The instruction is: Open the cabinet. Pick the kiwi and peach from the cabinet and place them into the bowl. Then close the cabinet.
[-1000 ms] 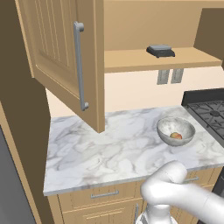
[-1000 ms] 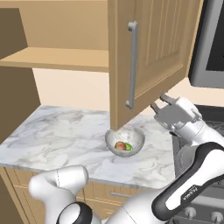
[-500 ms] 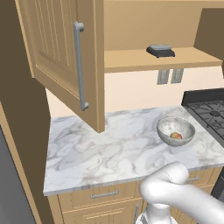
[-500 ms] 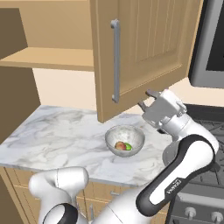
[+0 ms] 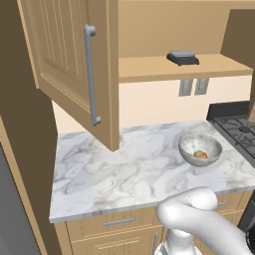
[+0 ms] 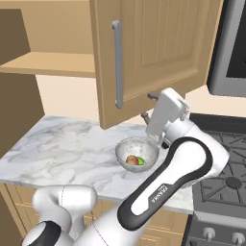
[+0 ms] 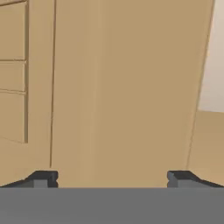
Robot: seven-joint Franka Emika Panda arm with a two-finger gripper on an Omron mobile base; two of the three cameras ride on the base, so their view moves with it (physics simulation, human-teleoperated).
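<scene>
Tool: we see the dark two-finger tool [image 7: 109, 179] spread wide, gripping nothing, facing the light-wood raised-panel cabinet [image 7: 113, 87] door.
Bowl: speckled grey bowl [image 6: 136, 153] on the marble bench [image 6: 67, 153] below the tool, holding the reddish-orange peach [image 6: 130, 159].

The cabinet [image 5: 74, 64] doors run off the top edge in both base views. Below the fingers [image 6: 144, 115], the bowl [image 6: 137, 153] hides the lower parts of the peach [image 6: 131, 159] and a green fruit [image 6: 141, 161] too small to identify.
</scene>
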